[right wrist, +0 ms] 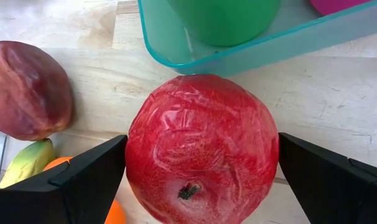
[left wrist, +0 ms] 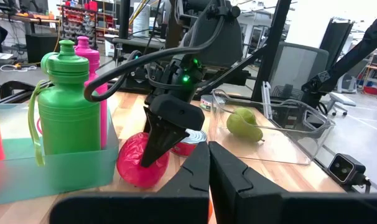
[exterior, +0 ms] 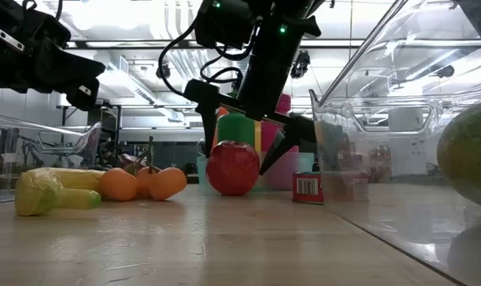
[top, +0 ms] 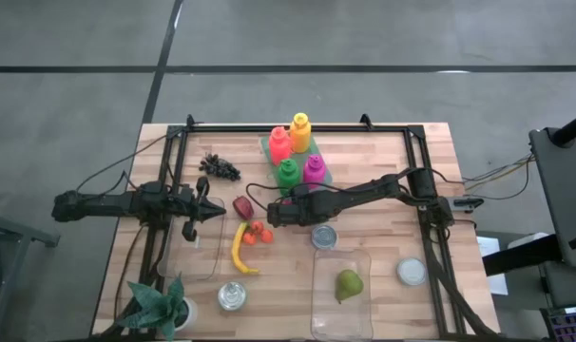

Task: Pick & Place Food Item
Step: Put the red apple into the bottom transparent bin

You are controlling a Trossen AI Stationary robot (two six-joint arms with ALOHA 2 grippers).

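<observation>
right fingers point(right wrist: 201, 180): spread wide round apple point(right wrist: 201, 146) on counter point(right wrist: 313, 106), ready to grip
left fingers point(left wrist: 208, 168): closed, idle, holding nothing

Four bottles point(top: 296, 150) are standing in a teal tray point(top: 325, 177) at the table's point(top: 383, 237) far side. Dark grapes point(top: 220, 167) are lying near it. A plant point(top: 160, 306) is sitting at a near corner, with a jar point(top: 233, 296) beside it. A can is resting by the right rail.

red apple point(right wrist: 202, 149) betw right gripper point(right wrist: 201, 177) fingers point(right wrist: 83, 186), spread wide; teal tray point(right wrist: 251, 46) just beyond
</observation>
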